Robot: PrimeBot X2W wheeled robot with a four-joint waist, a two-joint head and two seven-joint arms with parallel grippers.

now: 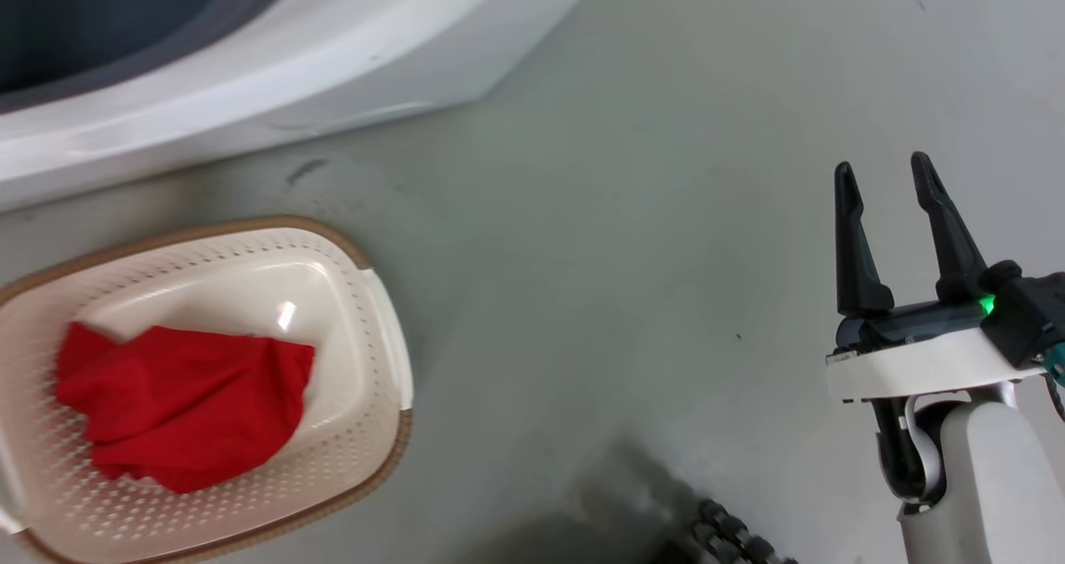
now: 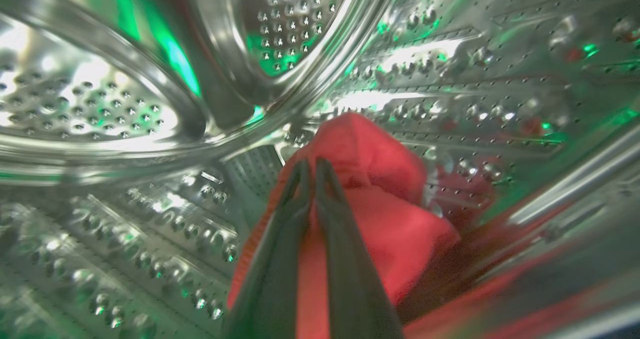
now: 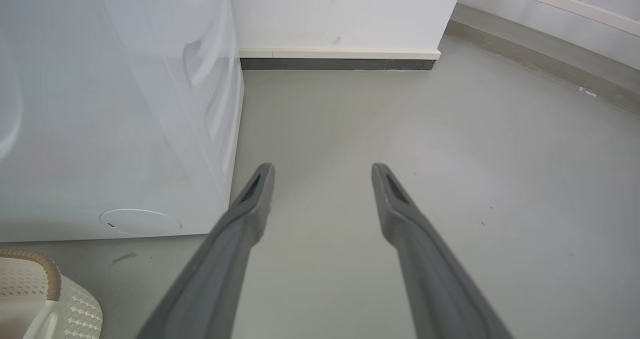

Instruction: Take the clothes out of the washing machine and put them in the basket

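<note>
Inside the washing machine's shiny perforated steel drum (image 2: 100, 104), my left gripper (image 2: 310, 163) is shut on a bright red garment (image 2: 380, 179). The cloth bunches up around and past the fingertips, and some of it shows between the fingers. A second red garment (image 1: 183, 406) lies crumpled in the cream basket (image 1: 208, 231) on the floor in front of the white washing machine (image 1: 250, 90). Off to the right, my right gripper (image 1: 886, 169) is open over bare floor and holds nothing. Its wrist view has the gripper (image 3: 322, 169) beside the machine's front (image 3: 125, 129).
The grey floor (image 1: 624, 215) stretches between the basket and my right arm. A corner of the basket (image 3: 45, 279) shows at the lower left of the right wrist view. A white wall with a dark skirting (image 3: 340, 64) stands behind the machine.
</note>
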